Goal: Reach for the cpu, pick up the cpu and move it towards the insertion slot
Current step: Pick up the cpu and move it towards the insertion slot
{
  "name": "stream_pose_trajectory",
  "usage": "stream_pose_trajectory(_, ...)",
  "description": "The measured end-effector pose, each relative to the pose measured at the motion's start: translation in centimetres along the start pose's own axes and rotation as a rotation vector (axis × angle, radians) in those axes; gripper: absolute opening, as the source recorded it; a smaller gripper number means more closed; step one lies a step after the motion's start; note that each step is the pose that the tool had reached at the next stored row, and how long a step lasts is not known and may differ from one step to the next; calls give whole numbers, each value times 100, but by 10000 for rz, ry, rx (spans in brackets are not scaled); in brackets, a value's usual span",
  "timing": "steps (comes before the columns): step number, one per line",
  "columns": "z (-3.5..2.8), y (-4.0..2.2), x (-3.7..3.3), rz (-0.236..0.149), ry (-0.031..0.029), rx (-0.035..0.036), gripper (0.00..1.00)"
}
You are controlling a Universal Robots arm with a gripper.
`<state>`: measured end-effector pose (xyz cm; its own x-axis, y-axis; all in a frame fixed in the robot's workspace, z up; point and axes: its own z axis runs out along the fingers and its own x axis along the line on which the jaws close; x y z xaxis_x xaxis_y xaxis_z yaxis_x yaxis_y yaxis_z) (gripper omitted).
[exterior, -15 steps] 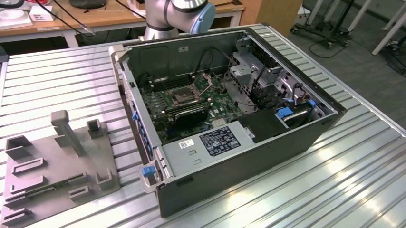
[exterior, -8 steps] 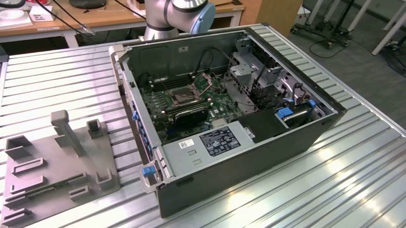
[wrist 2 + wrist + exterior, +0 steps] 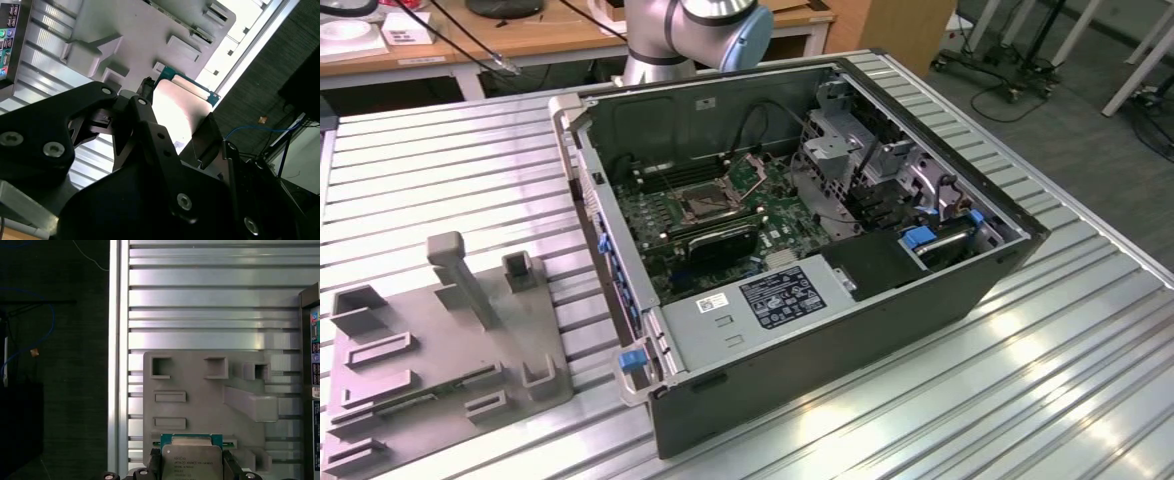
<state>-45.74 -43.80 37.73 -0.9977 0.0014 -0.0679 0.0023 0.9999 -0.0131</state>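
In both wrist views my gripper [image 3: 192,471] [image 3: 176,121] is shut on the cpu [image 3: 192,459] [image 3: 186,106]. The cpu is a thin square chip with a silvery face and a green rim, and a black finger [image 3: 154,468] presses on each of two opposite edges. It hangs well above the grey fixture plate [image 3: 200,390] [image 3: 140,30], over the plate's edge. In the exterior view the insertion slot [image 3: 699,206] is a dark square socket with a metal frame on the green board inside the open computer case [image 3: 854,330]. The fixture plate [image 3: 440,340] lies at the exterior view's left of the case.
The plate carries upright blocks [image 3: 454,275] and shallow pockets. The case walls, a drive cage [image 3: 854,150] and a grey labelled box [image 3: 767,295] surround the board. The arm's base [image 3: 680,35] stands behind the case. The ribbed metal table [image 3: 1067,360] ends at an edge [image 3: 115,360].
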Motion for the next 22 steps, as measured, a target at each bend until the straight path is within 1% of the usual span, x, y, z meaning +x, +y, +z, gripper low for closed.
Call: stream_pose_trajectory(22, 2, 0, -42, 0, 1, 0, 55)
